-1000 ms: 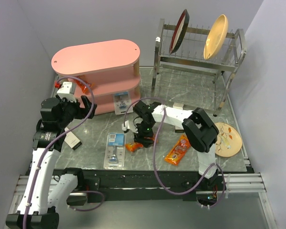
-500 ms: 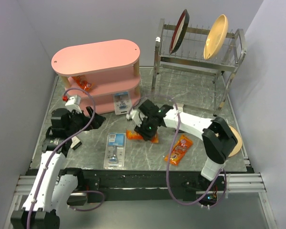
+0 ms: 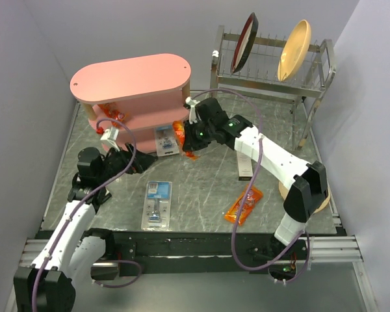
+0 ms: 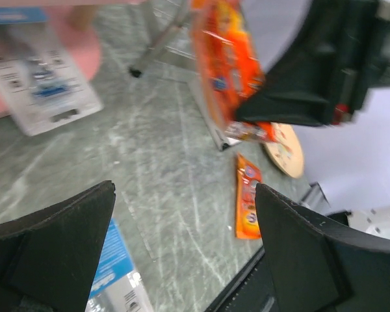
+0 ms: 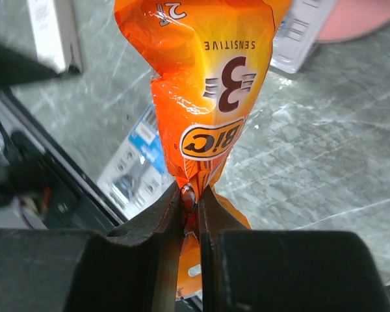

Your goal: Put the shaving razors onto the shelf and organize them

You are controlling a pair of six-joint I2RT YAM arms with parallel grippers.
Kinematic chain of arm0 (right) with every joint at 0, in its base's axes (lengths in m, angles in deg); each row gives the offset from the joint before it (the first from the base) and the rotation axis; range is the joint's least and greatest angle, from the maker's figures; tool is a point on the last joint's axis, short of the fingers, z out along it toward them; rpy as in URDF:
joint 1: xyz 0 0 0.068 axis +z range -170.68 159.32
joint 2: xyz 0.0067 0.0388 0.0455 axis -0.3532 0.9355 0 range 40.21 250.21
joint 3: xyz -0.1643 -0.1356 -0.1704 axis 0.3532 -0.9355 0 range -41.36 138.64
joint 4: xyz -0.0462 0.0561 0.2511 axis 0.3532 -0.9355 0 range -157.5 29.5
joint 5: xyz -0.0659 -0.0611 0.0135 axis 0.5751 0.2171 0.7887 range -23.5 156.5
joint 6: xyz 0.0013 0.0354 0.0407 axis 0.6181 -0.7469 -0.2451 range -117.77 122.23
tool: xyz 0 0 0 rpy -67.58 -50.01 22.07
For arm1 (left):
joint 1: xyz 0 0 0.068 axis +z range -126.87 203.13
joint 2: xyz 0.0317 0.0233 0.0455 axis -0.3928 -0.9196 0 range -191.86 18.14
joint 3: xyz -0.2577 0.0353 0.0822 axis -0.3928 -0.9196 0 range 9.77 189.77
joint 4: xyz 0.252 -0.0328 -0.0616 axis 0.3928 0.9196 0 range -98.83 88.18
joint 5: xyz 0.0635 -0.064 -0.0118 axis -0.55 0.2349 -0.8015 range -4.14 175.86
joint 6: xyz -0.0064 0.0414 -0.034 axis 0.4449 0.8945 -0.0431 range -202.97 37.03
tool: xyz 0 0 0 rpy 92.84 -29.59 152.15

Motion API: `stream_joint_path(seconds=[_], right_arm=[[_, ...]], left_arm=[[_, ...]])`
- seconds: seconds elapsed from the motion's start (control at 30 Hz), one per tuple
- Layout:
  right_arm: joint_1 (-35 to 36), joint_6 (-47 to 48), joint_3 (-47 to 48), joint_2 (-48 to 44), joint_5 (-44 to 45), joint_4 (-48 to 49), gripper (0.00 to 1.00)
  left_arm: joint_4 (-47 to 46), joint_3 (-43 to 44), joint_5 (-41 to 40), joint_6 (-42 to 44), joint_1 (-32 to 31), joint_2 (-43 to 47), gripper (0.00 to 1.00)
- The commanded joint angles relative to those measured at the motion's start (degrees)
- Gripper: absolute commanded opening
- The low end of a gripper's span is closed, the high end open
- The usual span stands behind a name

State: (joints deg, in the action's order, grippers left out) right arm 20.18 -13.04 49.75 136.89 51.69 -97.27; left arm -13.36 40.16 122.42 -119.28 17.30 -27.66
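Right end effector (image 5: 190, 195) is clamped on an orange packet (image 5: 205, 97), held aloft beside the pink shelf (image 3: 130, 78). Left end effector (image 3: 142, 160) stands wide open, high over the surface (image 3: 201, 188). One razor pack (image 3: 158, 203) lies flat on the surface; second razor pack (image 3: 166, 139) leans against the shelf's base.

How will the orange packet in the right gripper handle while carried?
Probably floppy: the orange packet creases and pinches thin where the right gripper clamps it. Glossy film may slip. Likely light, held by one end alone.

Orange packet (image 5: 208, 97), dark plate (image 3: 244, 42), metal rack (image 3: 266, 84)
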Motion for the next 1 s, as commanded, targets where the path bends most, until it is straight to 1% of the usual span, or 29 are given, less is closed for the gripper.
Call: stream_joint_path(seconds=[0.0, 0.13, 0.17, 0.2, 0.27, 0.3, 0.37, 0.4, 0.5, 0.6, 0.73, 0.8, 0.97], right_arm=[[0.1, -8.72, 2.84, 1.31, 2.93, 0.47, 0.0], [0.18, -12.32, 3.46, 1.58, 8.47, 0.65, 0.0], [0.44, -13.9, 3.89, 1.66, 11.0, 0.48, 0.0], [0.71, -14.35, 4.07, 1.67, 11.9, 0.48, 0.0], [2.19, -15.84, 5.21, 1.75, 14.71, -0.31, 0.0], [2.73, -16.11, 5.65, 1.84, 18.37, -0.84, 0.0], [3.78, -16.63, 6.45, 1.75, 20.69, -1.28, 0.0], [5.01, -16.9, 6.62, 1.75, 23.57, -1.98, 0.0], [6.77, -17.51, 6.8, 1.4, 28.06, -2.6, 0.0], [7.65, -18.22, 7.24, 1.23, 30.45, -2.86, 0.0], [8.62, -18.66, 8.12, 1.75, 33.87, -2.87, 0.0], [8.71, -18.66, 8.29, 2.02, 34.06, -2.69, 0.0], [8.97, -18.75, 9.17, 2.89, 34.23, -2.51, 0.0]], left_arm=[[-8.3, 0.62, 4.23, -0.43, -3.22, -1.65, 0.95], [-6.1, 3.27, 0.54, 0.98, -6.56, -3.15, 0.96], [-5.49, 3.71, 0.01, 0.98, -7.18, -3.76, 0.96], [-4.61, 5.1, -3.13, 0.72, -7.79, -4.73, 0.96], [-3.2, 6.77, -4.56, 0.89, -9.2, -5.7, 0.97], [-2.68, 7.31, -6.48, 0.81, -9.64, -6.49, 0.97], [-2.15, 8.54, -7.2, 0.28, -10.87, -7.28, 0.97], [-1.88, 8.89, -7.81, 0.11, -12.01, -8.07, 0.97], [-1.35, 9.95, -8.61, -0.16, -13.77, -9.39, 0.97], [-1.18, 11.09, -10.36, -0.42, -15.26, -11.14, 0.95], [-3.81, 11.62, -10.19, -1.57, -17.28, -13.52, 0.92], [-4.51, 11.79, -10.54, -1.74, -18.6, -14.4, 0.92], [-5.22, 12.06, -11.95, -3.41, -18.96, -16.33, 0.91]])
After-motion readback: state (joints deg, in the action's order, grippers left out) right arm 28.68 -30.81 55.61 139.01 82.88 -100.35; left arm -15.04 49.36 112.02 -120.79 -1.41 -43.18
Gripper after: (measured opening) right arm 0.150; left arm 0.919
